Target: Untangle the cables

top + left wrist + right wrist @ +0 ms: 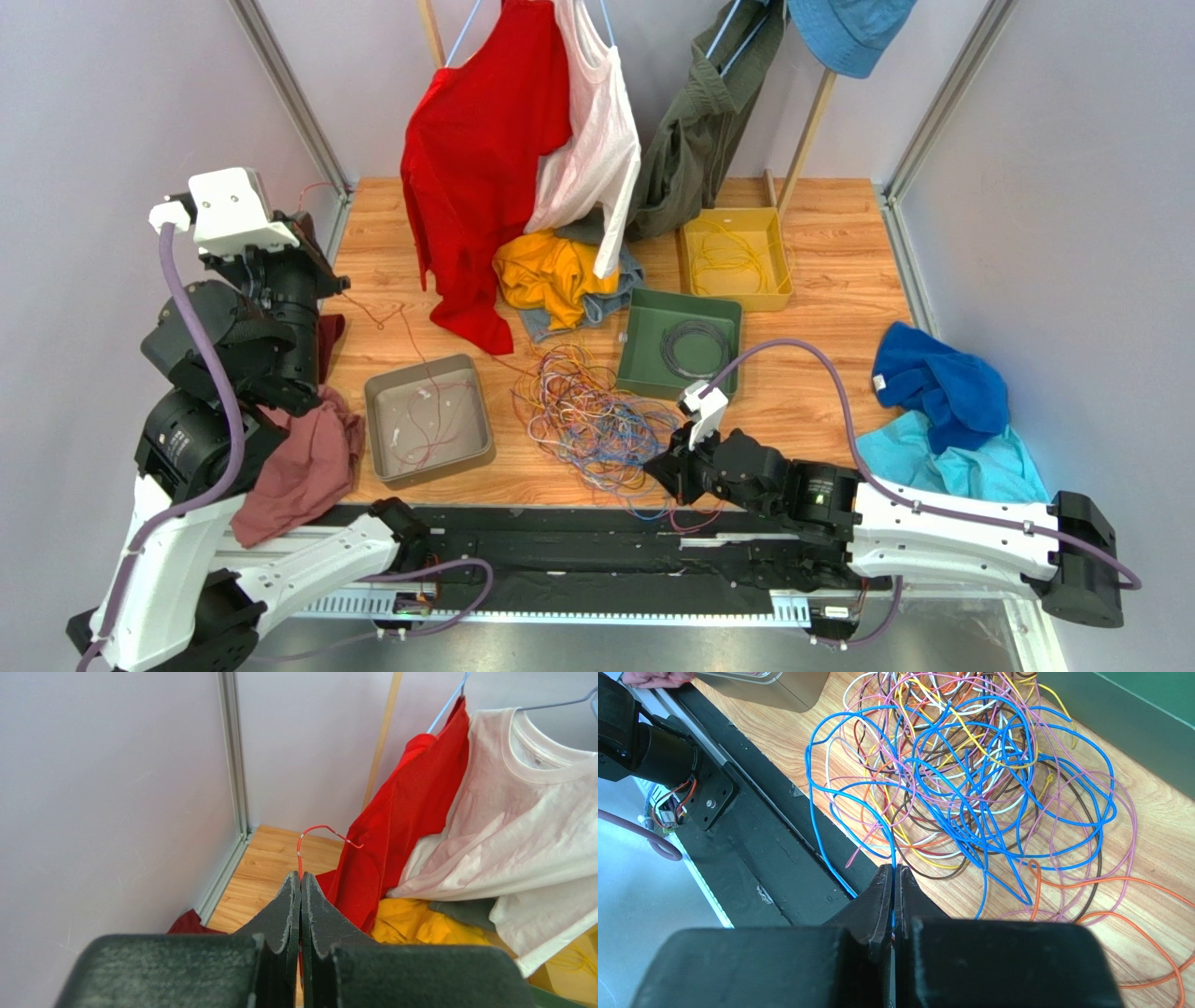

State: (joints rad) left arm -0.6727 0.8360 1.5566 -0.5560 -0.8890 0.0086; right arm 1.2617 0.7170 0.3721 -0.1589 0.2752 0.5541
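The cables [589, 413] lie as a tangled pile of blue, pink, orange, yellow, white and brown wires on the wooden table, left of the green tray. The pile fills the right wrist view [976, 777]. My right gripper [662, 469] sits at the pile's near right edge. Its jaws [893, 871] are shut on a blue cable [891, 855]. My left gripper [312, 241] is raised high at the left, shut [300, 880] on a thin red wire [300, 855]. That wire [407, 329] trails down across the table to the pile.
A grey tray [480, 445] holds a few wires. A green tray [634, 367] holds a dark coil, and a yellow tray [774, 259] holds yellow wires. Clothes hang at the back [484, 154]. A maroon cloth [302, 469] lies beneath the left arm. Blue cloths [947, 392] lie right.
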